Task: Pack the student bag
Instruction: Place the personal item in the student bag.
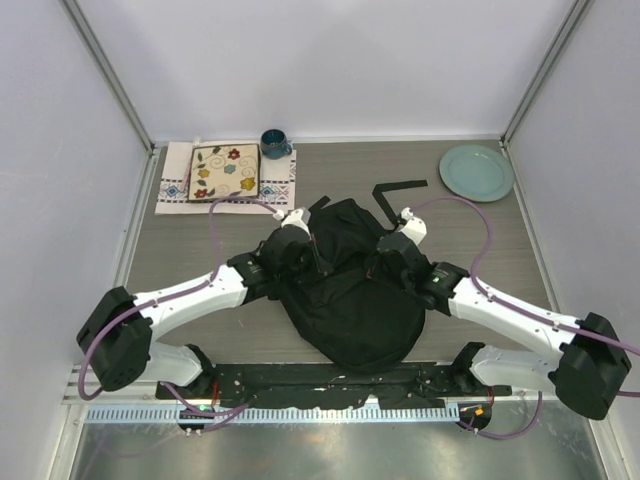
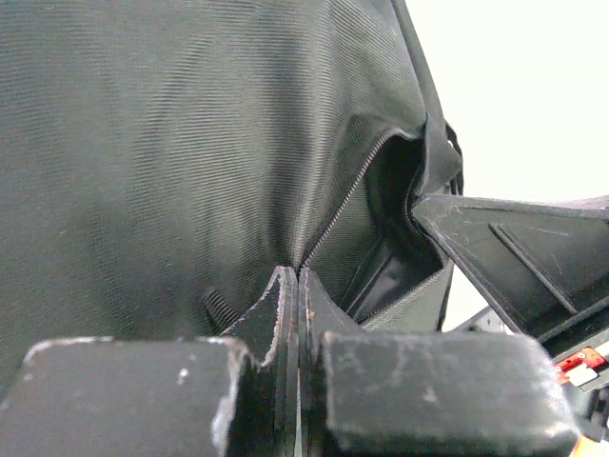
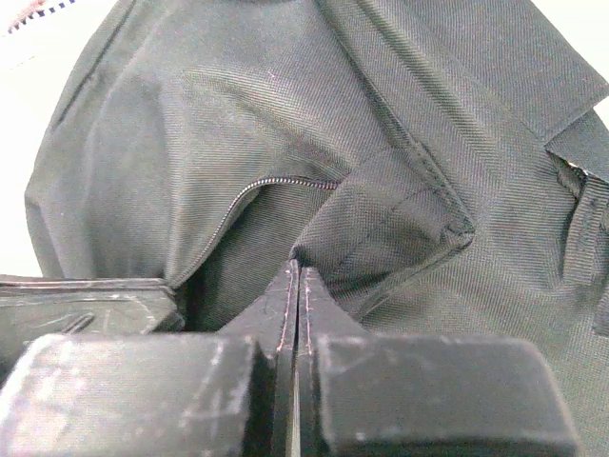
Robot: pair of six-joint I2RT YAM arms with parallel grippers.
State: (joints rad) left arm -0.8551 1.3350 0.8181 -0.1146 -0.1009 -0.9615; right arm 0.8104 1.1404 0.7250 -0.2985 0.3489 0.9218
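While both tools are clenched on its fabric, the student bag point(image 1: 350, 300) lies on the bench point(image 1: 200, 250) between my arms, long axis running from near edge to far, zip mouth point(image 2: 381, 181) toward the far end. My left tool point(image 2: 298, 276) nips the zip's edge and my right tool point(image 3: 298, 271) a fold beside the zip. The opening thus sits between them, about equally near each, so parting it likely means pulling across that axis.

Lab test cell: white panel walls point(image 1: 300, 60)
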